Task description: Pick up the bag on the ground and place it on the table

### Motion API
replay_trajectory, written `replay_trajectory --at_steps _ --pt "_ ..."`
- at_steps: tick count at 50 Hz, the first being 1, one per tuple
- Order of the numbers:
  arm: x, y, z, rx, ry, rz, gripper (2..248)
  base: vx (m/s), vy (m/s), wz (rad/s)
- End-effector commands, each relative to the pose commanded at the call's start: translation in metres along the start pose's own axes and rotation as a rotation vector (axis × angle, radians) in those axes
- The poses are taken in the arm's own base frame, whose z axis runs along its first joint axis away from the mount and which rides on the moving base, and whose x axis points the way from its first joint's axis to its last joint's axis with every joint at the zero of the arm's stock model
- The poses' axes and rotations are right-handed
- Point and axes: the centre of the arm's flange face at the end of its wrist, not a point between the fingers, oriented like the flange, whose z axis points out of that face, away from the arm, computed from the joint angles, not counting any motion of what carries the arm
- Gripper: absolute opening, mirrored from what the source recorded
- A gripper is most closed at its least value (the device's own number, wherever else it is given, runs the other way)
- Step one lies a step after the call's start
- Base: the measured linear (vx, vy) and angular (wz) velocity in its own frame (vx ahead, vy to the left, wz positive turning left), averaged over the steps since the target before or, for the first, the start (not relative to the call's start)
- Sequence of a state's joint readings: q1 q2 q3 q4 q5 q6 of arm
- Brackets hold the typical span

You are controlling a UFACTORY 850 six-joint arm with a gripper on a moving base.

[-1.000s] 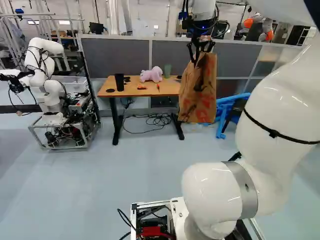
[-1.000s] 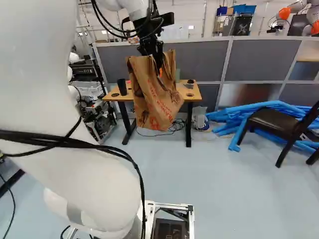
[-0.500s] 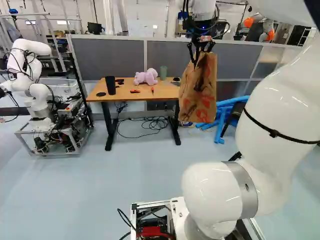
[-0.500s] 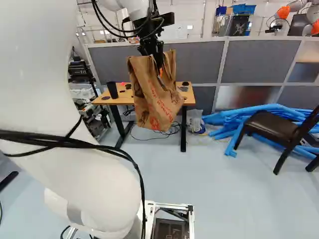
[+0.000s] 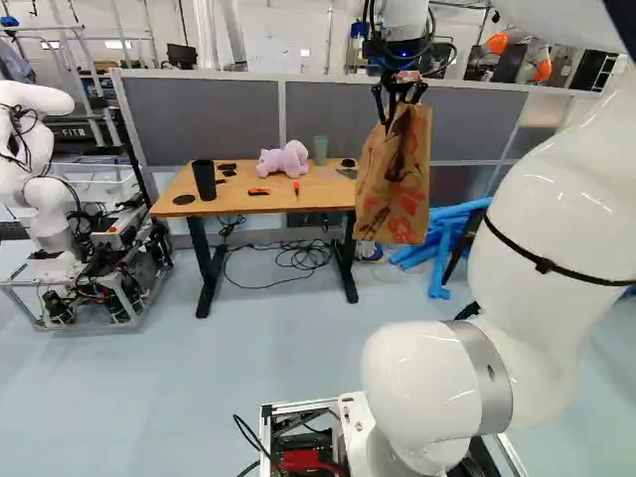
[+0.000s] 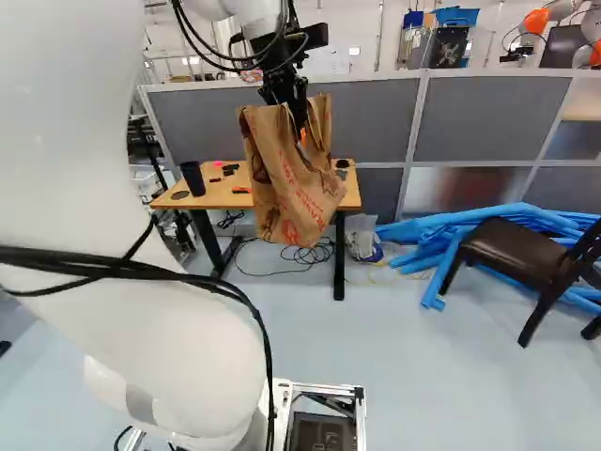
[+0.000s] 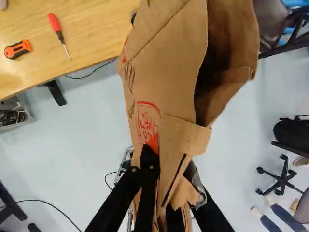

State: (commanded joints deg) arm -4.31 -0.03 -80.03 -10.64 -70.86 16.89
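Claw: ours (image 5: 399, 104) is clenched on the bunched top of the brown paper bag (image 5: 394, 189), with paper pinched between its two fingers.
Bag: we have it hanging in the air below the claw, red print on its side; in the wrist view it opens out ahead of the fingers, its mouth partly spread.
Arm: our white arm (image 5: 556, 209) reaches forward and holds the bag high, well off the floor (image 5: 199, 378).
Table: the wooden one (image 5: 323, 192) stands ahead of us; the bag hides part of its edge in all three views, and we do not see it resting on the top.
On the table: we see a black cup (image 5: 204, 180), a pink plush toy (image 5: 283, 159), a green cup (image 5: 320, 150), an orange and black cutter (image 7: 18, 49) and a red-handled screwdriver (image 7: 58, 33).
Under the table: loose black cables (image 5: 298, 256) lie on the floor.
Right of the table: in the right base view we see blue tubes (image 6: 441, 240) in a heap and a dark chair (image 6: 512, 249) in front of them.
Behind: a grey partition (image 5: 199, 119).
Far left: another robot (image 5: 40, 189) on its frame, at the left of the left base view.
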Motion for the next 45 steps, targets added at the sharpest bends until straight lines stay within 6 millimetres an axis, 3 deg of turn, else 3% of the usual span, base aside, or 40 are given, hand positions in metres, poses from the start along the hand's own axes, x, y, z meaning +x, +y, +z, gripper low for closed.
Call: replay_trajectory --at_steps 45 --pt "0.0 0.0 0.0 0.0 0.0 0.0 21 0.24 -0.001 -0.017"
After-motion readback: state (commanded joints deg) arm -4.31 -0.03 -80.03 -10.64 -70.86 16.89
